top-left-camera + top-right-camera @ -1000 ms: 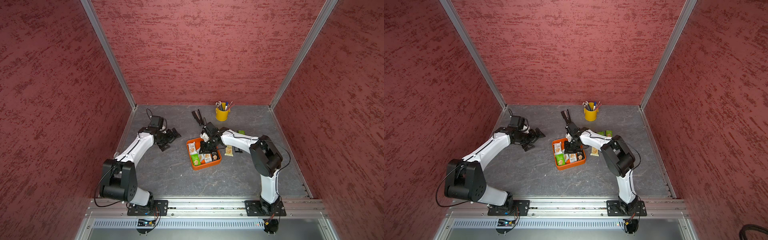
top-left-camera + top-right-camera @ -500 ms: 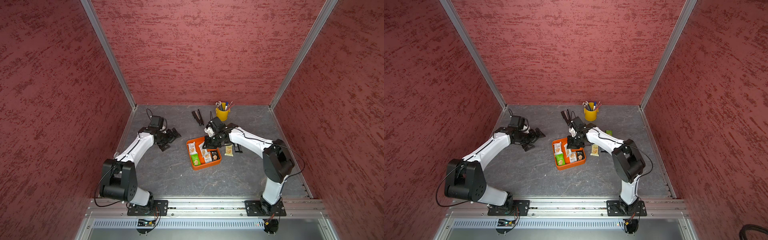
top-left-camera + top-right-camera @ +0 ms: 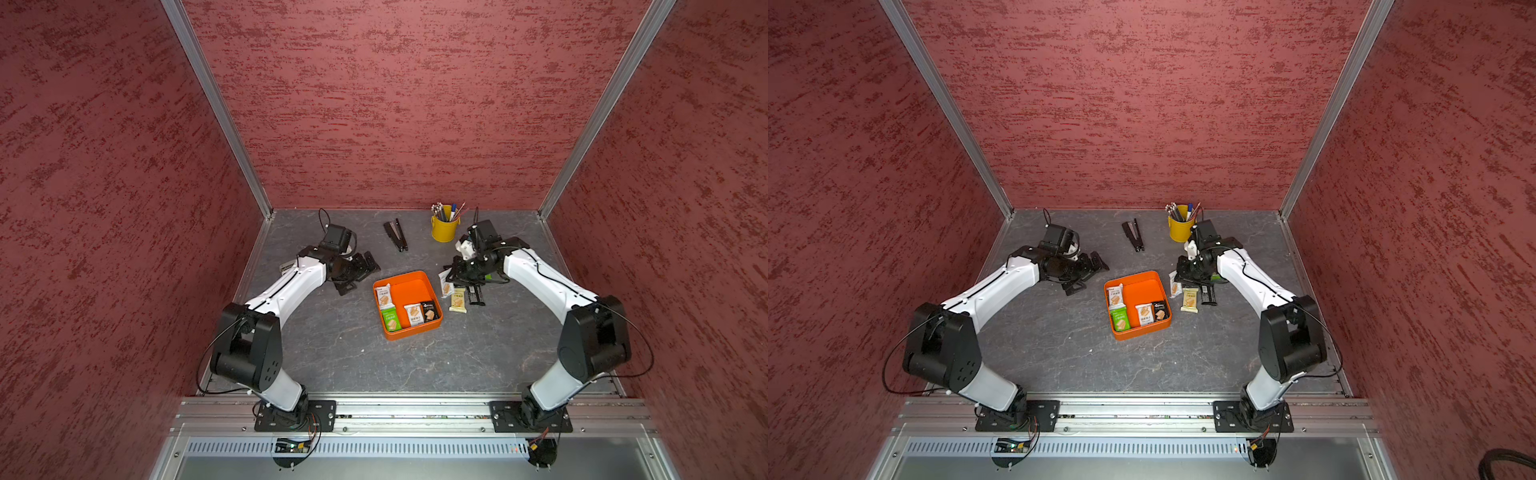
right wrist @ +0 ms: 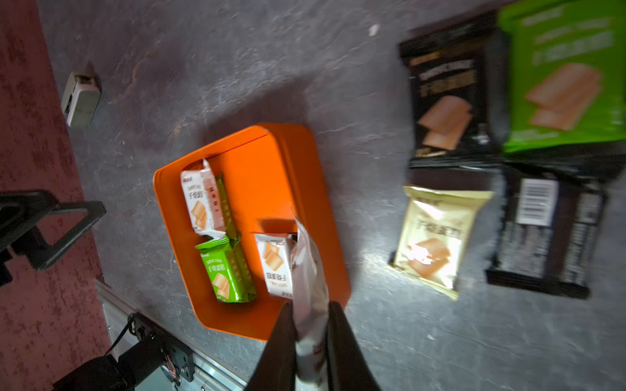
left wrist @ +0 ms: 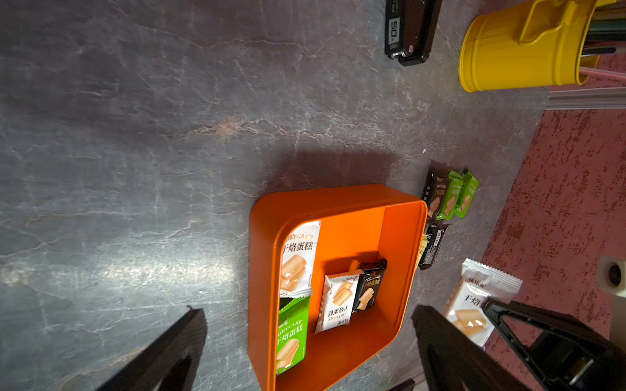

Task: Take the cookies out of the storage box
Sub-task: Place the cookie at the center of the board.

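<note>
The right gripper (image 4: 310,304) is closed on a white cookie packet (image 4: 306,257), apparently hanging just beside the orange box (image 3: 411,284); the left gripper (image 5: 308,313) is wide open and empty.

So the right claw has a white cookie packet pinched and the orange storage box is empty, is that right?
Not quite. The right claw does pinch a white cookie packet, but the orange storage box is not empty: a top view shows several packets lying in it.
</note>
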Controlling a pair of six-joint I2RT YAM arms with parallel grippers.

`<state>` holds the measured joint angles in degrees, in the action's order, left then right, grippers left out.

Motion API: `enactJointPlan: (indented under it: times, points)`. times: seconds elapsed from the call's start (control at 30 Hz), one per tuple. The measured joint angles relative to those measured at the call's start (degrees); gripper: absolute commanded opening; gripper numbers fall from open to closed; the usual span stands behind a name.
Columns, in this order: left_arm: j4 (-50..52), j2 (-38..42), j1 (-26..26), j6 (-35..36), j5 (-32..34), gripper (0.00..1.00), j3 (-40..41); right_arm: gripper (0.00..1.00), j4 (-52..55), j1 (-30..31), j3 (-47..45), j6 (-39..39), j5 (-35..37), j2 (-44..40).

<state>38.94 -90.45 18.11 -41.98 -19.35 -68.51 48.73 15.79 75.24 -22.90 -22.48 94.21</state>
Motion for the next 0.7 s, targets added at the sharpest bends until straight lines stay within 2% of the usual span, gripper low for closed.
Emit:
enactJointPlan:
  times: [0.4, 0.7]
  points:
    - [0.13, -2.45, 6.58, -2.86, 3.78, 1.00, -1.01, 0.16, 1.18, -19.04, -4.96, 2.16, 0.17, -0.48]
    - [0.44, -2.49, 9.25, -4.61, 6.38, 1.00, -1.99, 0.16, -1.53, -25.66, -6.75, 2.84, -0.92, 3.72]
